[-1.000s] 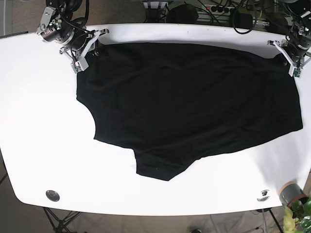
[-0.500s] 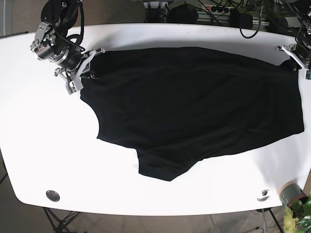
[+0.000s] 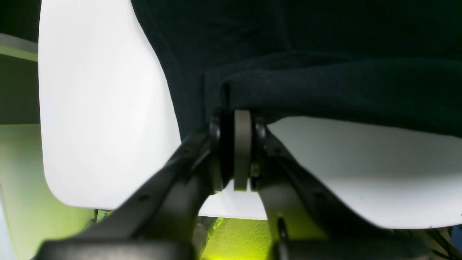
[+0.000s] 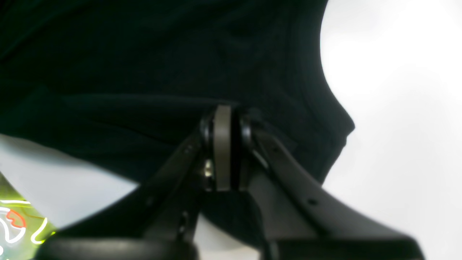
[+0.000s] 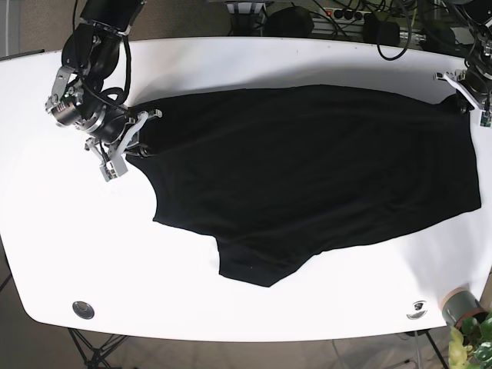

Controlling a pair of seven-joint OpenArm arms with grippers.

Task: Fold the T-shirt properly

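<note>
Black cotton T-shirt lies spread on the white oval counter, filling approx centre to 3 o'clock in the base view, with a sleeve lobe hanging toward 6.

Right gripper is at approx 9–10 o'clock, jaws closed tight on the shirt's far edge; the right wrist view shows its pads pressed together w/ black cloth bunched between and draped over them. Left gripper is at approx 2 o'clock, near the frame edge; in the left wrist view its pads are also pinched shut, a rolled fold of fabric caught at the tips.

What's changed: vs 1 s ago, the right gripper has come down from the counter's top-left corner toward 9 o'clock, dragging that corner of the shirt w/ it. The far hem, prev. straight along the 12 o'clock edge, now slants and sits further from the rim. The left gripper has shifted only slightly and keeps its hold.

Meaning for the task: looks like the start of the 1st fold, both far corners being pulled toward the near side. The right side leads, so the cloth is skewed; prob. the left must catch up or the fold line will go crooked. The held edge already lies over the cloth beneath it, but the fold isn't made.
</note>
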